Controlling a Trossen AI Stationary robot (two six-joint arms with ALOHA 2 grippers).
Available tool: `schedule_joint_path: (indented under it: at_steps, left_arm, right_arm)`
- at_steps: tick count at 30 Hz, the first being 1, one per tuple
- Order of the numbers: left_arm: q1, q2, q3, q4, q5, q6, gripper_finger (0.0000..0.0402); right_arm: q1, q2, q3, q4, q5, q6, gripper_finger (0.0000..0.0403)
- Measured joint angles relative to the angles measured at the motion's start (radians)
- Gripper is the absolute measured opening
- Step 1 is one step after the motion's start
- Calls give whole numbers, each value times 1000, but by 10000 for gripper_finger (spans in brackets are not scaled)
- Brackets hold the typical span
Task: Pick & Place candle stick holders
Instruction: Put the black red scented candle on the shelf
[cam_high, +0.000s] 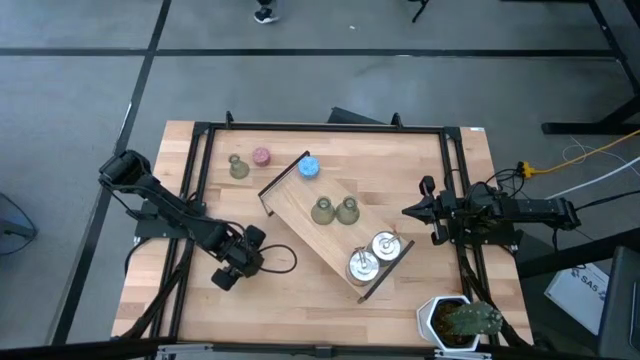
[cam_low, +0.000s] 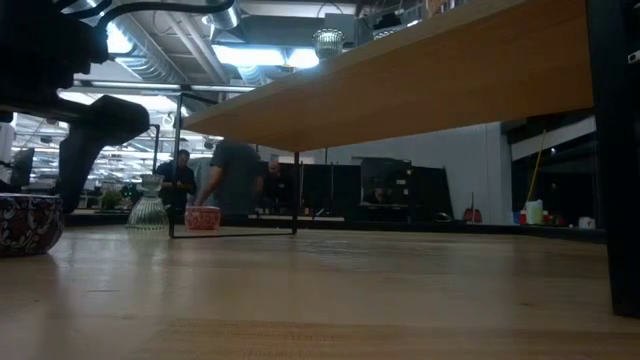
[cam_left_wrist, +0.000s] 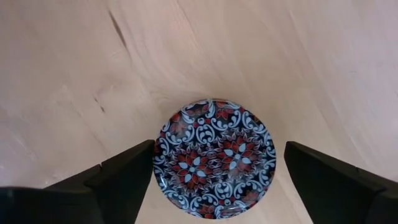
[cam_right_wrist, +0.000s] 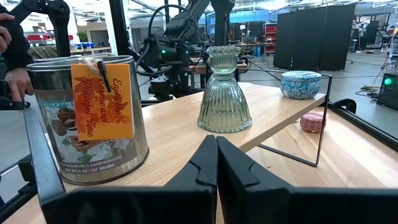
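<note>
Spread wide, my left gripper (cam_left_wrist: 214, 180) straddles the patterned purple holder (cam_left_wrist: 214, 158) on the bare table (cam_high: 300, 290), one finger touching its side. Beyond, the wooden tray (cam_high: 300, 215) carries two green holders (cam_high: 335, 210) and two silver ones (cam_high: 373, 255). My right gripper (cam_right_wrist: 216, 168) waits, pinched closed, at the right edge.

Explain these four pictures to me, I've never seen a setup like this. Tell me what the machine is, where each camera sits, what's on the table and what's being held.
Two robot arms work at a wooden table. One camera looks down from above, one sits at tabletop level, and one rides on each wrist. The left gripper hangs open over a patterned purple holder, holding nothing. The right gripper waits shut at the table's right edge. A raised wooden tray carries two green holders and two silver holders. Another green holder, a pink holder and a blue holder are nearby.
</note>
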Motion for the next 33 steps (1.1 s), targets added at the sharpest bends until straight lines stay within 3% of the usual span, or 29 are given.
schedule_joint_path:
  at_steps: [20, 33]
  left_arm:
    - [19, 2, 0, 0, 5, 0, 301]
    - [19, 3, 0, 0, 5, 0, 296]
  right_arm:
    - [0, 0, 0, 0, 0, 0, 1]
    - [0, 0, 0, 0, 0, 0, 1]
